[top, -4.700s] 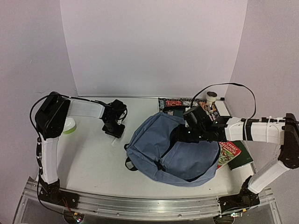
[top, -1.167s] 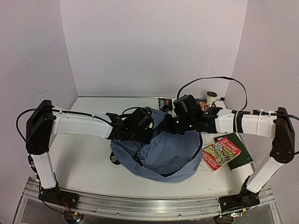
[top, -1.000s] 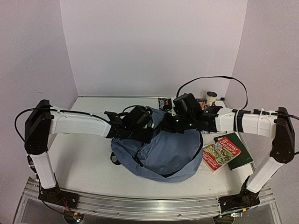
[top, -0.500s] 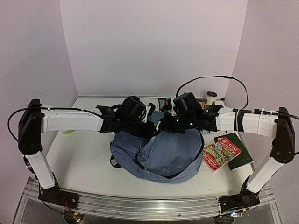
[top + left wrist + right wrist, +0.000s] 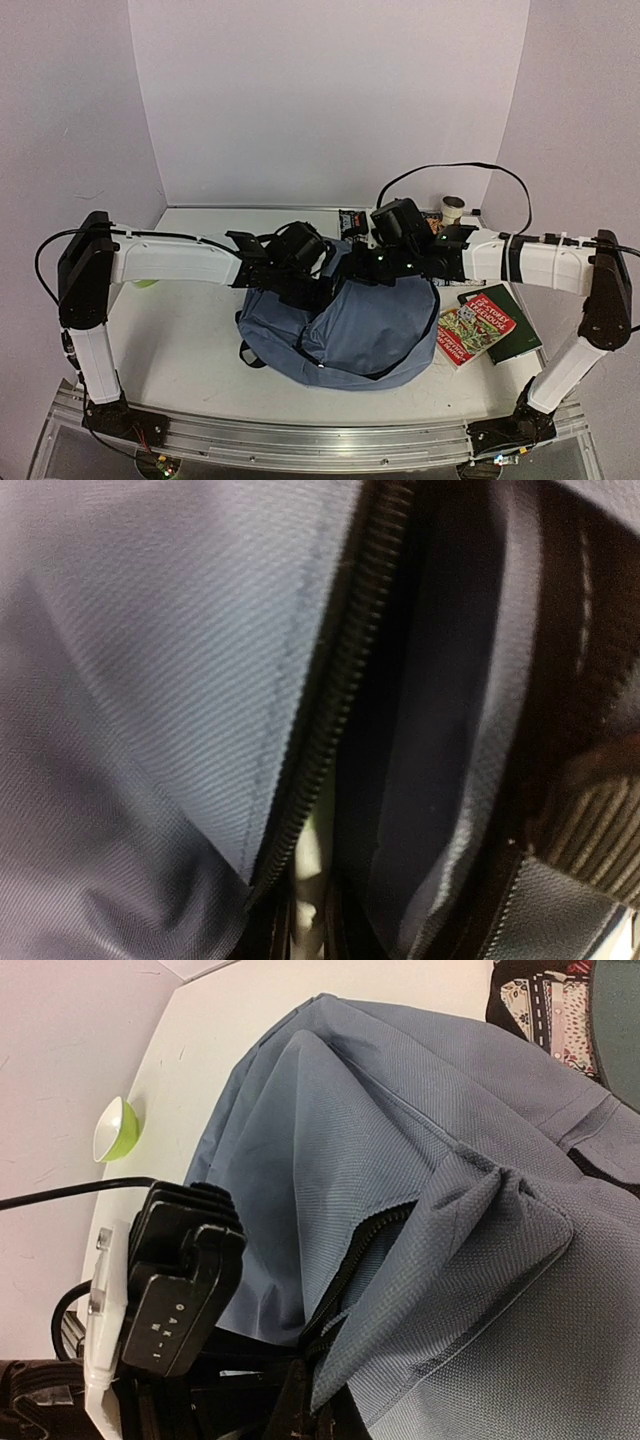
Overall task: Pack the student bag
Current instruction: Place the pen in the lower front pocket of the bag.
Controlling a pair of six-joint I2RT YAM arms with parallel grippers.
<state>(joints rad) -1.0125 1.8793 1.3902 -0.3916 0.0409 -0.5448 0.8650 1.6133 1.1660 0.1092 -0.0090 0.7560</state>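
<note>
Centre of the worktop (image 5: 190,330): student bag (image 5: 365,335), long axis roughly left-right; both arms equally near its far rim; right pincer (image 5: 352,272) pinching fabric beside the zip (image 5: 345,1270); left pincer (image 5: 312,288) at the mouth, gap unreadable.

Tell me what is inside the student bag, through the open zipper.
The student bag gapes along its zipper. Inside, dark blue lining shows, and a pale sliver low in the gap, too blurred to name. Anything deeper is covered by fabric and shadow.
</note>
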